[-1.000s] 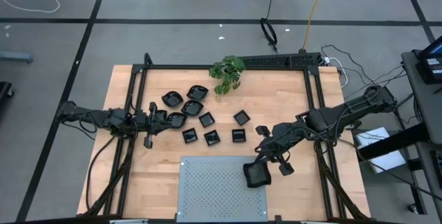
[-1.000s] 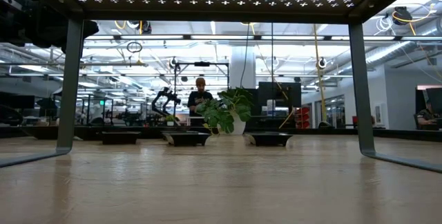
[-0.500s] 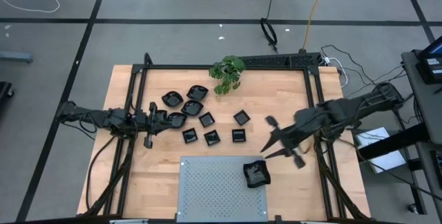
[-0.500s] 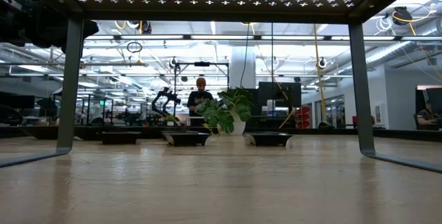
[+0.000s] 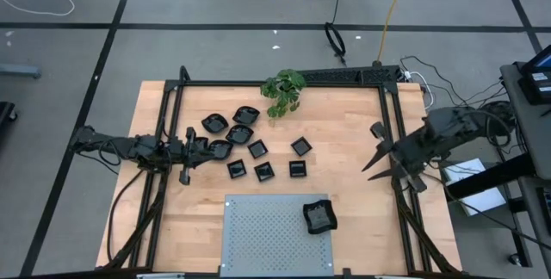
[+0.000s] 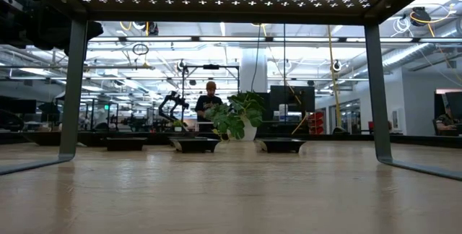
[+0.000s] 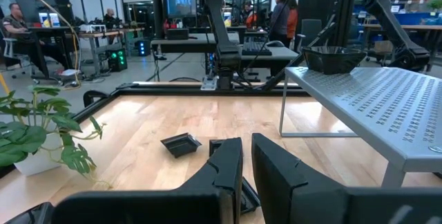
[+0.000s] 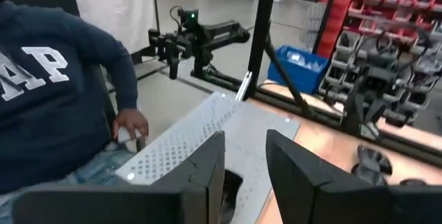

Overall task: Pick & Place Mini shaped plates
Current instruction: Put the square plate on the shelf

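Note:
Several mini shaped plates [image 5: 256,149], small glossy black dishes, lie on the wooden table near its middle; three of them show in the low view [image 6: 195,144]. One more plate [image 5: 319,216] sits on the right part of the grey perforated panel [image 5: 267,232] and also shows in the left wrist view [image 7: 333,58]. My right gripper [image 5: 373,150] hangs open and holds nothing by the table's right edge, well clear of that plate; its own view shows nothing between the fingers [image 8: 245,175]. My left gripper [image 5: 196,148] lies level and shut at the left of the plate cluster [image 7: 246,165].
A green leafy plant [image 5: 284,91] stands at the table's far edge. A black frame [image 5: 392,133] runs round the table. The panel stands on legs [image 6: 377,97] above the near part of the table. A person in a dark hooded top [image 8: 55,92] sits beyond the panel.
My right gripper has let go of the plate on the panel, opened, risen and drawn back toward the table's right edge, tipping up toward level. The plate stays where it was on the panel's right part.

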